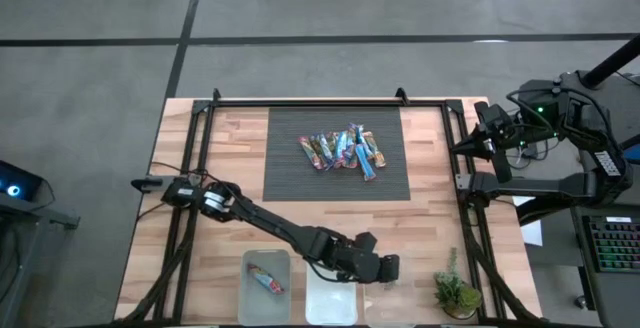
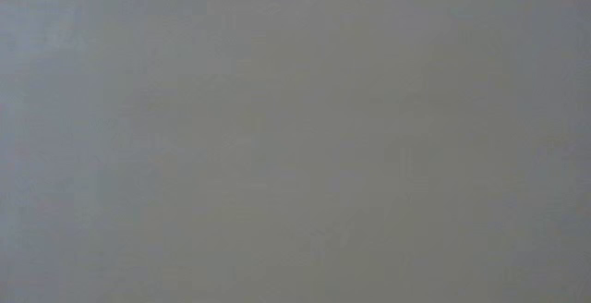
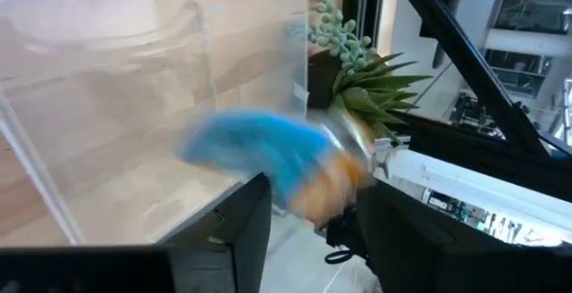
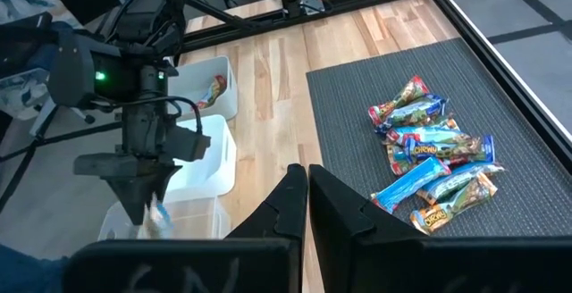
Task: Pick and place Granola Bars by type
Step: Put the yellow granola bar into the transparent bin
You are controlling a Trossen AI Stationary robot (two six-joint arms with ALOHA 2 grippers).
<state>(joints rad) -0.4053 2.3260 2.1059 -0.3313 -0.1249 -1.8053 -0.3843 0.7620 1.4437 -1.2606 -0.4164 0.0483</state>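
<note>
left claw (image 3: 308, 208) open, blue bar (image 3: 268, 154) between fingers

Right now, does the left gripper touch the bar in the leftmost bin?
Apart. The high view shows the left gripper over the rightmost bin, far from the bar.

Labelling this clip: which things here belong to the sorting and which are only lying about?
Job: pile of shiny-wrapped granola bars on the dark mat; red-wrapped bar in the grey leftmost bin; blurred blue-wrapped bar at the left gripper.
Lying about: small potted succulent.
</note>
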